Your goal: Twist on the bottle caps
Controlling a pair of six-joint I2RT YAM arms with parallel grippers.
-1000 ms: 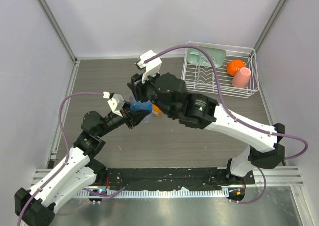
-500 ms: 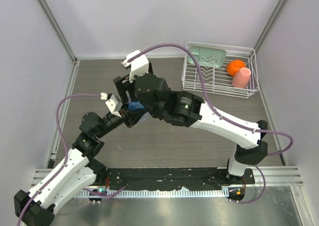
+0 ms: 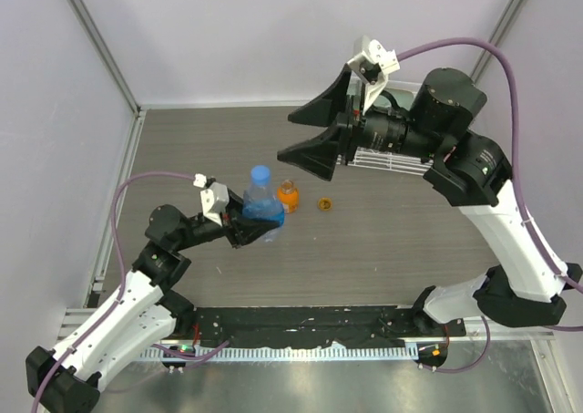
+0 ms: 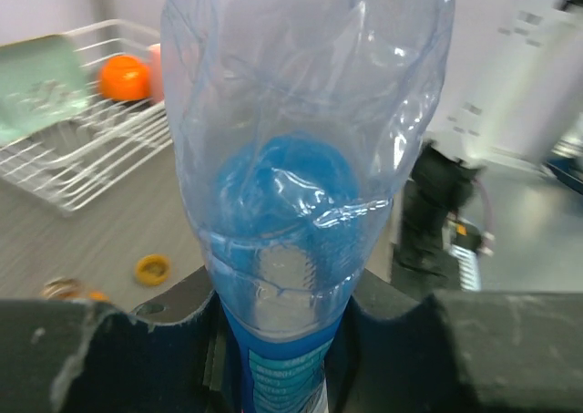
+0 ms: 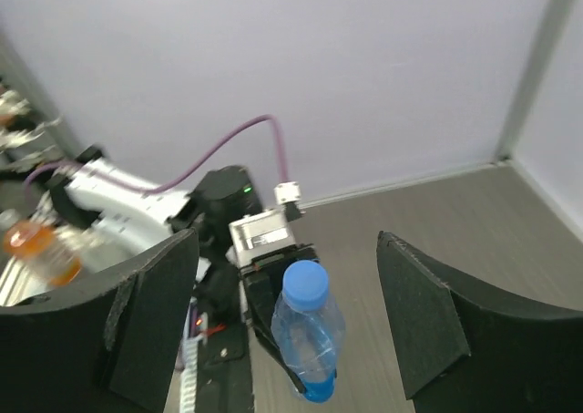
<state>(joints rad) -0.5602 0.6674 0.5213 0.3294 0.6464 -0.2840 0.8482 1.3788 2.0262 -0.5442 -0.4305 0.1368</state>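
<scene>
A clear bottle (image 3: pixel 261 209) with a blue label is held tilted above the table, and my left gripper (image 3: pixel 253 226) is shut on its lower part. The blue cap (image 3: pixel 260 173) sits on its neck. In the left wrist view the bottle (image 4: pixel 301 158) fills the middle between the dark fingers (image 4: pixel 118 340). The squat orange bottle (image 3: pixel 288 197) stands just to its right, and the small orange cap (image 3: pixel 324 203) lies loose on the table beyond it. My right gripper (image 3: pixel 287 137) hangs open, high above and to the right. Its wrist view looks down on the capped bottle (image 5: pixel 310 340).
A white wire dish rack (image 4: pixel 82 158) at the back right holds an orange ball (image 4: pixel 123 76), a pink cup (image 4: pixel 157 67) and a pale green piece (image 4: pixel 41 85). My right arm hides most of the rack (image 3: pixel 387 165) from above. Walls close in the table.
My right gripper has opened, let go of the blue cap and swung up and right, away from the bottle. The cap stays on the neck. My left gripper still holds the bottle.
</scene>
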